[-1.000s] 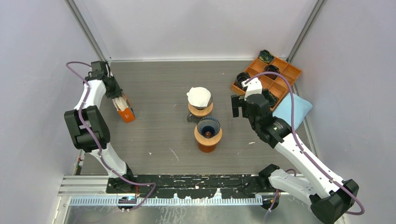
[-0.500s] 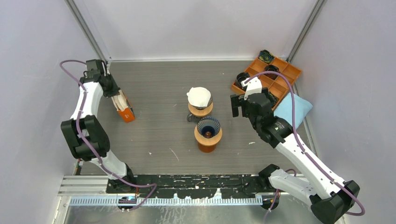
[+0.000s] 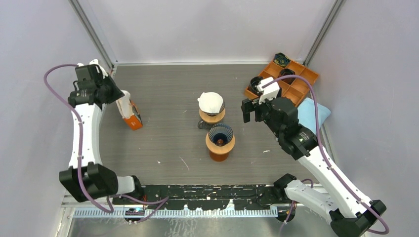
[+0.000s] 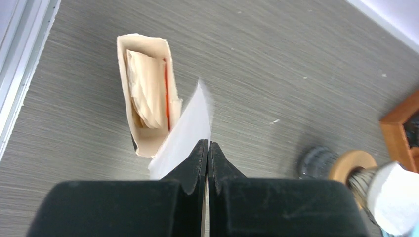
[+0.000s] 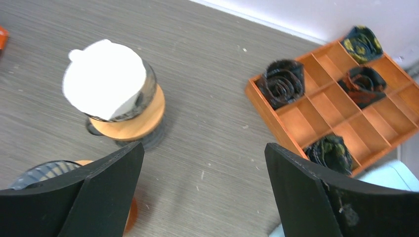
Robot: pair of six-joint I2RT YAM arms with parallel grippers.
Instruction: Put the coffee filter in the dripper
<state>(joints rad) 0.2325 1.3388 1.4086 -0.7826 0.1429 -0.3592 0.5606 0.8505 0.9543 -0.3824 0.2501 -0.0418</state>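
Left jaws clamped a thin white paper coffee filter (image 4: pixel 188 126) near the grey ribbed desk's (image 3: pixel 168 98) left edge; right jaws spread wide.

Matt white paper filter (image 4: pixel 185 129); grey grained table (image 4: pixel 296 59).

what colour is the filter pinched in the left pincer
White; the thin paper filter shows best in the left wrist view.
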